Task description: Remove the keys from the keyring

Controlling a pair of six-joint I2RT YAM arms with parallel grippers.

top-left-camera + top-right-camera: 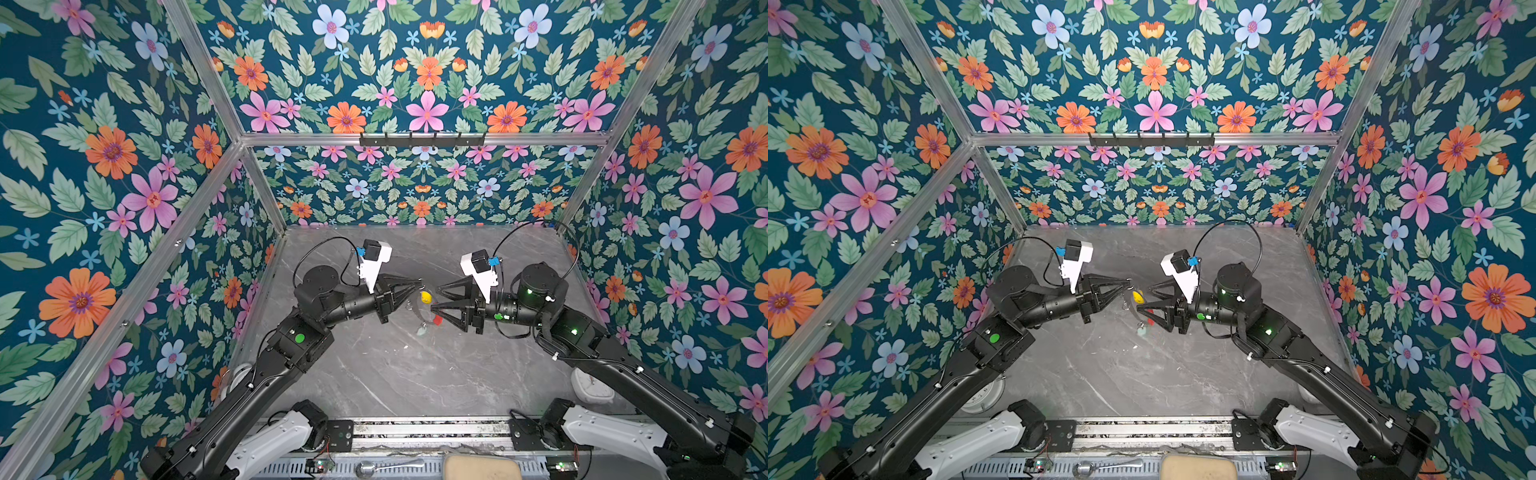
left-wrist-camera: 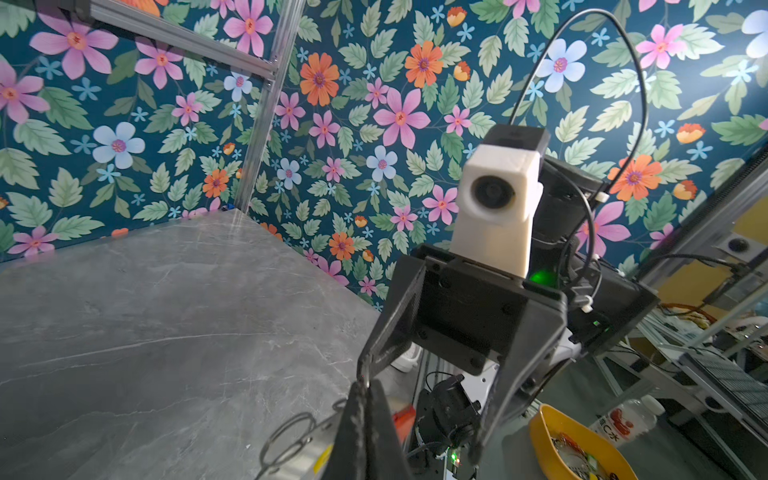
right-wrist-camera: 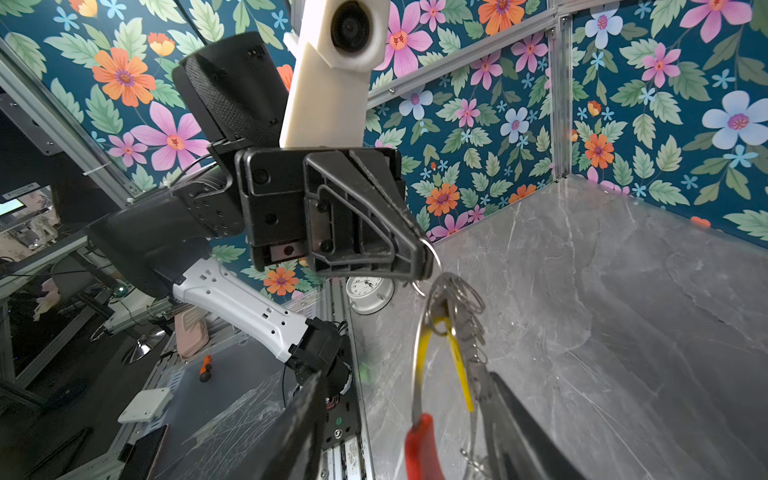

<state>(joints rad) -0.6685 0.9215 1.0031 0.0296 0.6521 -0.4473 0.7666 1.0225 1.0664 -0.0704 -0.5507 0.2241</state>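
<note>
So at this point the keyring (image 3: 420, 449) was hanging in mid-air over the middle of the surface (image 1: 415, 374), right between the two arms. The left gripper (image 1: 419, 285) had its jaws together, pinched on the very top of the keyring. From the right wrist view I couldn't tell if it had the big hoop itself or one of the small rings (image 3: 469, 299) bunched up there.

The right gripper (image 1: 436, 298) had its jaws apart, sitting either side of the hanging hoop without gripping anything, as far as I could see. The red section (image 1: 437, 319) was just beside its near jaw.

Both keys were on the ring: the one with the yellow tag (image 1: 426, 296) dangled between the two grippers, and the one with the pale mint tag (image 1: 422, 331) hung lowest, on the near side.

My read is that this was early going, with the ring steadied and nothing off yet. I'd say the next move needed the right gripper to close on one key, likely the yellow one since it sat right there, then work it round and off its little ring while the left held firm. It looked fiddly, because everything swings and the rings tangle
</note>
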